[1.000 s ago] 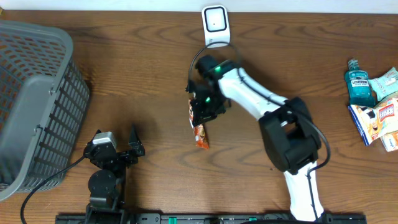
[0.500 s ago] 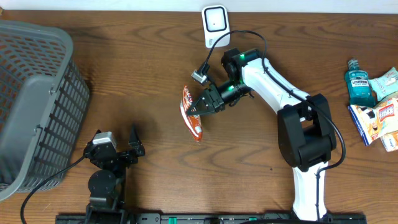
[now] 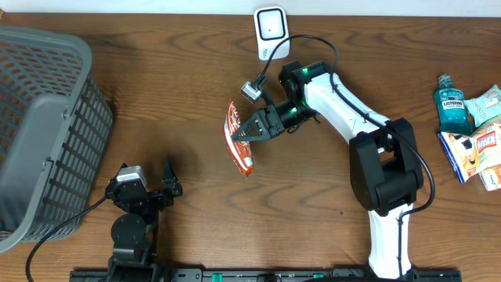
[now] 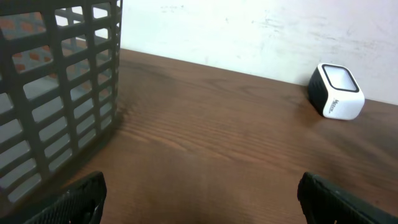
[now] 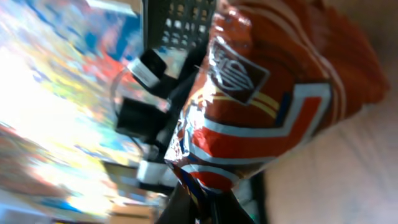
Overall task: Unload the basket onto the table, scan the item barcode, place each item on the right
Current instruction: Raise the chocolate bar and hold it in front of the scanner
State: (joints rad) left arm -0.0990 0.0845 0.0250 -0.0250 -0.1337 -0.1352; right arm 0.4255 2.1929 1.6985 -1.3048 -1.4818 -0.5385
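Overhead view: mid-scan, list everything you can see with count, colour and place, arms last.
table: 1, brown wood, under everything
basket: 1, grey, far left
scanner: 1, white with dark face, top centre
snack packet: 1, orange-red, centre, held off the table
mouthwash bottle: 1, teal, right edge
bagged items: count unclear, white, orange and pale teal, beside the bottle
left gripper: 1, black, bottom left, open
right gripper: 1, black on white arm, centre, shut on the packet

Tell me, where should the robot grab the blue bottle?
The bottle lies flat, label up, with its cap toward the far edge. It is probably best gripped at the narrow neck just below the cap, coming straight down from above. Soft packets crowd its right side and lower end, so fingers fit poorly round the wide body. The neck has bare table on both sides.
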